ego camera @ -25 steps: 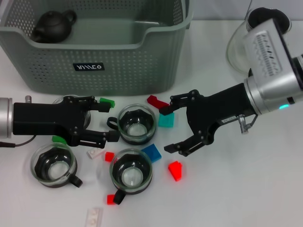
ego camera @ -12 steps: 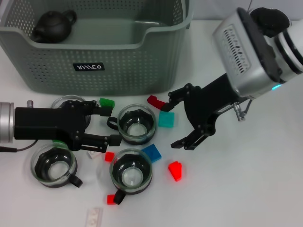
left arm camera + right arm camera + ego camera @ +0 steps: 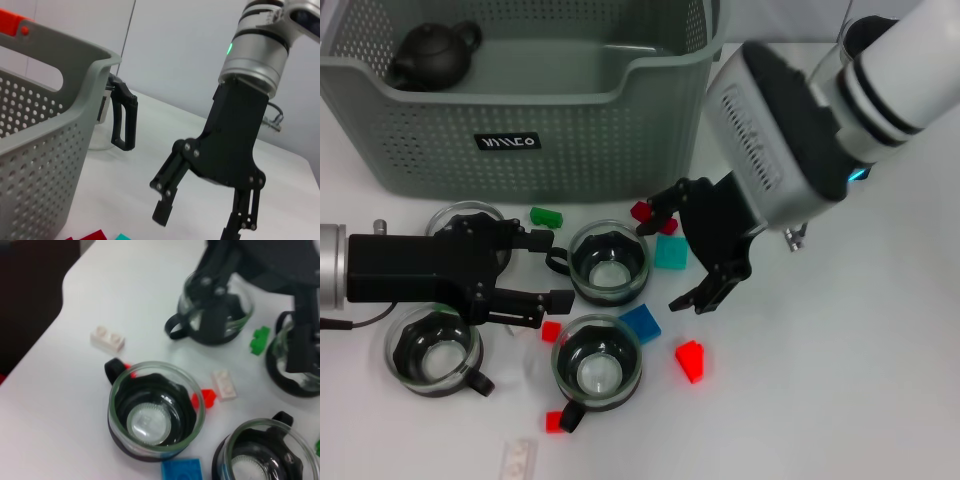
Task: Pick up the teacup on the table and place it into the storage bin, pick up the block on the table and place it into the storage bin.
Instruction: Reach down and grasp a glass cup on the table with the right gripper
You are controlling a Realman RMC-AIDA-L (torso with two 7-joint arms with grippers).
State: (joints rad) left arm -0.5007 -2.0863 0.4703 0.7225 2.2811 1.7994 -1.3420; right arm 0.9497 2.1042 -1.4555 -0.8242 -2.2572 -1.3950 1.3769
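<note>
I read a small black label with white lettering on the front wall of the storage bin, but I cannot make out the letters. The bin is large, grey-green and perforated, with a dipped front rim, and it stands at the far side of the table. One dark teapot lies inside it, in its far left corner.

I count four glass teacups with dark holders on the table in front of the bin: one in the middle, one nearer me, one at near left, and one partly under my left arm.

Of blocks I count one teal, one blue, four red (), one green and one white. More may hide under the arm.

My left gripper lies low over the table, fingers spread, just left of the middle teacup and holding nothing. My right gripper hangs above the teal block, fingers spread wide and empty; the left wrist view shows it open too. A glass jug stands at far right, behind the right arm.
</note>
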